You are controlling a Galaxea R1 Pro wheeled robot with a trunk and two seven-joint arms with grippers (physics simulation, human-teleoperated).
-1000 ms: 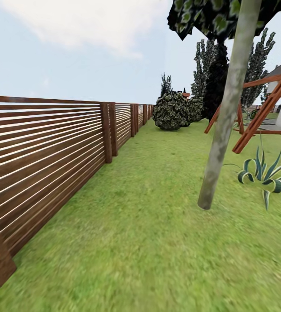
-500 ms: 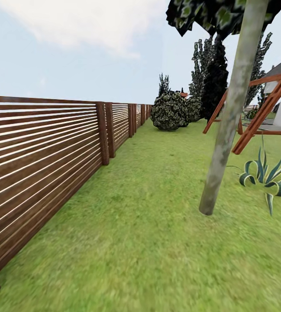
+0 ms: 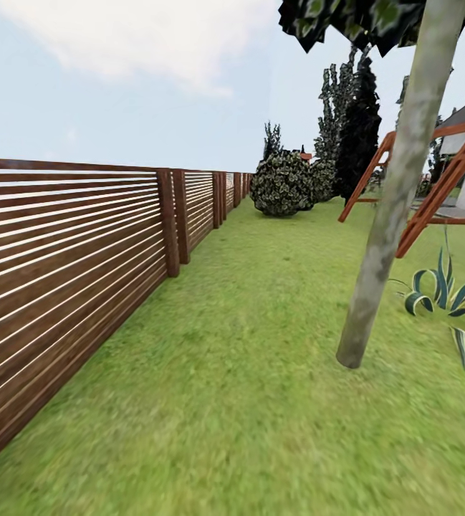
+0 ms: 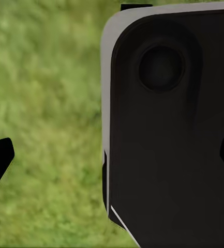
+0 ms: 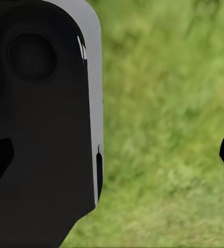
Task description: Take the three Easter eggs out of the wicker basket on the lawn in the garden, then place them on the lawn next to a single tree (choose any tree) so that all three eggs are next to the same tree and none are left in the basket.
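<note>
**A:** Two grippers, one garden. Largest first: the lawn (image 3: pixel 246 373) spreads under and ahead of you, bounded by the slatted fence (image 3: pixel 67 272) on your left-arm side. What stands nearest?

**B:** The tree (image 3: pixel 397 193), ahead on your right-arm side. Its grey-brown trunk has its long axis near upright, leaning so the crown tips further toward your right than the foot. The foot meets bare grass, with a striped spiky plant (image 3: pixel 451 297) just beyond it. Further off sit a round bush (image 3: pixel 282 185) and a red wooden frame (image 3: pixel 433 193).

**A:** And your claws?

**B:** The left gripper (image 4: pixel 112 160) hangs over grass beside a dark part of the robot's body; its two fingertips sit at opposite edges, so it stands spread wide with nothing between. The right gripper (image 5: pixel 112 155) reads the same: wide apart, empty. Probably both are tucked low for travel.

**A:** Eggs and basket?

**B:** Neither is to be seen, so you cannot tell where they lie relative to either claw.
</note>
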